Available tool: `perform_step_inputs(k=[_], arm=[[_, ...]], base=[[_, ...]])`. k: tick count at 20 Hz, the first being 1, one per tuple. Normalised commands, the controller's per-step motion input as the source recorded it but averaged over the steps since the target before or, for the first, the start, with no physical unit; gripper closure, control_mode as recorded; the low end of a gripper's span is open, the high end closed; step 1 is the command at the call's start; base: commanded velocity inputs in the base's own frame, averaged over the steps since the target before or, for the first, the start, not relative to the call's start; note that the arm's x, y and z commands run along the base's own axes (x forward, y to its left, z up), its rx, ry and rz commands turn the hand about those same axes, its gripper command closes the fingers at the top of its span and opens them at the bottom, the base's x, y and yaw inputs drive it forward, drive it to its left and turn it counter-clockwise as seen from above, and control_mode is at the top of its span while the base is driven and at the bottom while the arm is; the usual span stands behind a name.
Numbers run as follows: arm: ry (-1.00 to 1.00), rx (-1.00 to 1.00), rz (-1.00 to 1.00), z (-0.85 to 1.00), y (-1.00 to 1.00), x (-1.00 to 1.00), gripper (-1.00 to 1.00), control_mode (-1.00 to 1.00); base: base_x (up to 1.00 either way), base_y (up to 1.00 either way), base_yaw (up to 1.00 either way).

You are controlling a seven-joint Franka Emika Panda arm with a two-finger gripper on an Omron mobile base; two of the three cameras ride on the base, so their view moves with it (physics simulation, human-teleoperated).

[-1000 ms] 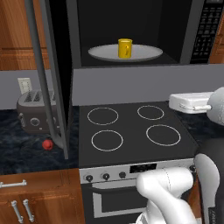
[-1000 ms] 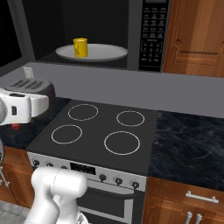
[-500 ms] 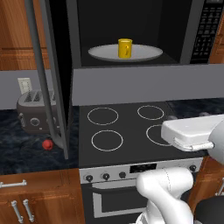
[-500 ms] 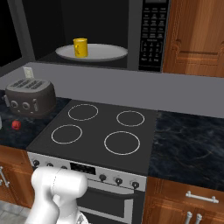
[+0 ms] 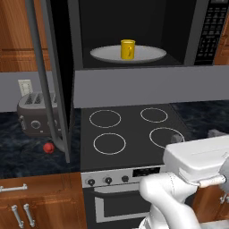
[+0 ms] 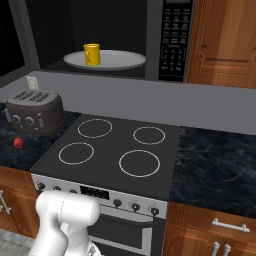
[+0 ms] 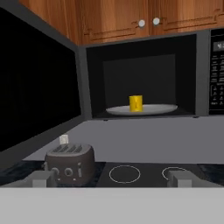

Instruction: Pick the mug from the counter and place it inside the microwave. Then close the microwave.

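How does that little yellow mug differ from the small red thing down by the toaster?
The mug is yellow and cylindrical; the red object is round. The mug stands up on the turntable plate inside the open microwave; the red object lies low on the dark counter near the toaster. Both are small and untouched.

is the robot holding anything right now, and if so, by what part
Nothing is held. The jaws stand open and empty, and the small bright yellow mug sits on the white round turntable plate inside the black microwave.

The robot's hand (image 5: pixel 197 163) has swung from 3 o'clock in the left base view, beside the stovetop (image 5: pixel 127 132), down to 4 o'clock near the oven front. It has left the right base view's 9 o'clock edge, uncovering the toaster (image 6: pixel 34 111).
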Motion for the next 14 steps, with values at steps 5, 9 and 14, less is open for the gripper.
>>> perform_step_inputs(k=[5,9,14], arm=[[-0.13,-0.05,-0.02,0.01,0.56,-0.25,-1.0,-1.0],[-0.23,-0.08,-0.04,0.0,0.39,-0.37,-1.0,-1.0],[-0.02,-0.1,-0.05,0.0,0.5,-0.02,-1.0,-1.0]], base=[[0.0,0.0,0.0],[0.0,0.0,0.0],[0.0,0.0,0.0]])
